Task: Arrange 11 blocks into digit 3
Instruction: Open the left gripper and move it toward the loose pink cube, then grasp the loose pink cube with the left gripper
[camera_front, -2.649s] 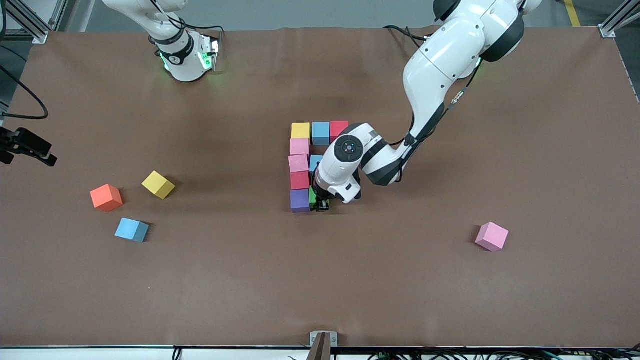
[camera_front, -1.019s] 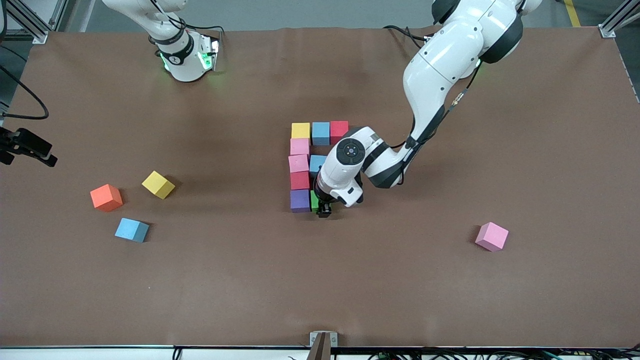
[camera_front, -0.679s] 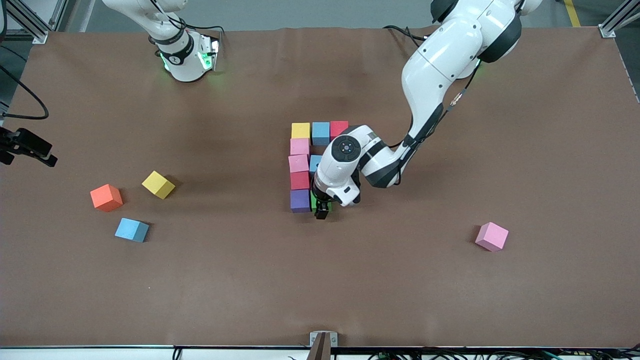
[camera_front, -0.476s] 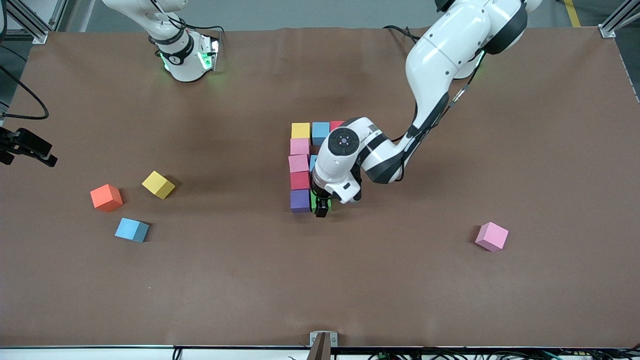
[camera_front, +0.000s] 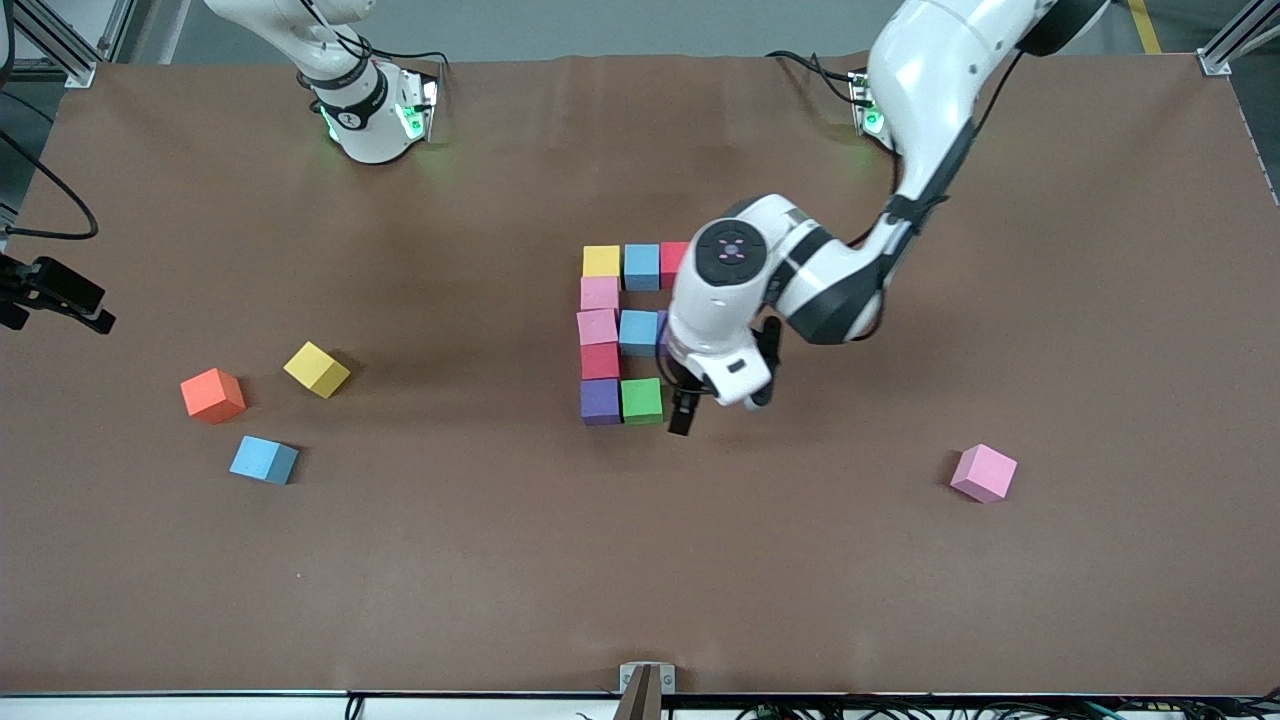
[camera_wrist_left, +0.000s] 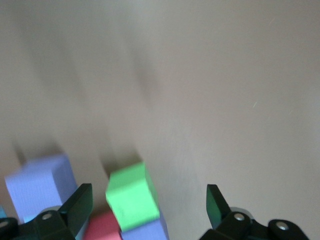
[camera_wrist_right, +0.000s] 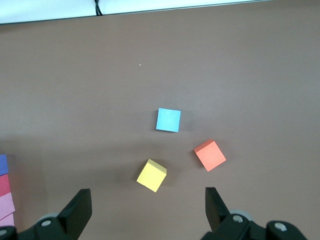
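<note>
The figure of touching blocks lies mid-table: yellow (camera_front: 601, 261), blue (camera_front: 641, 266) and a partly hidden red (camera_front: 676, 258) in one row. Two pink (camera_front: 598, 310), a red (camera_front: 600, 361) and a purple (camera_front: 600, 401) form the column. A blue block (camera_front: 638, 332) sits beside the column's middle. The green block (camera_front: 641, 400) (camera_wrist_left: 131, 195) rests against the purple one. My left gripper (camera_front: 684, 408) (camera_wrist_left: 148, 204) hangs open and empty well above it, toward the left arm's end. My right gripper (camera_wrist_right: 148, 207) waits open, high above the table.
A loose pink block (camera_front: 984, 473) lies toward the left arm's end. Toward the right arm's end lie a yellow block (camera_front: 316, 369) (camera_wrist_right: 151, 175), an orange cube (camera_front: 212, 394) (camera_wrist_right: 210, 155) and a blue block (camera_front: 263, 460) (camera_wrist_right: 168, 120).
My left gripper let go of the green block, rose and shifted toward the left arm's end. The green block now shows fully beside the purple one. The right arm has not moved.
</note>
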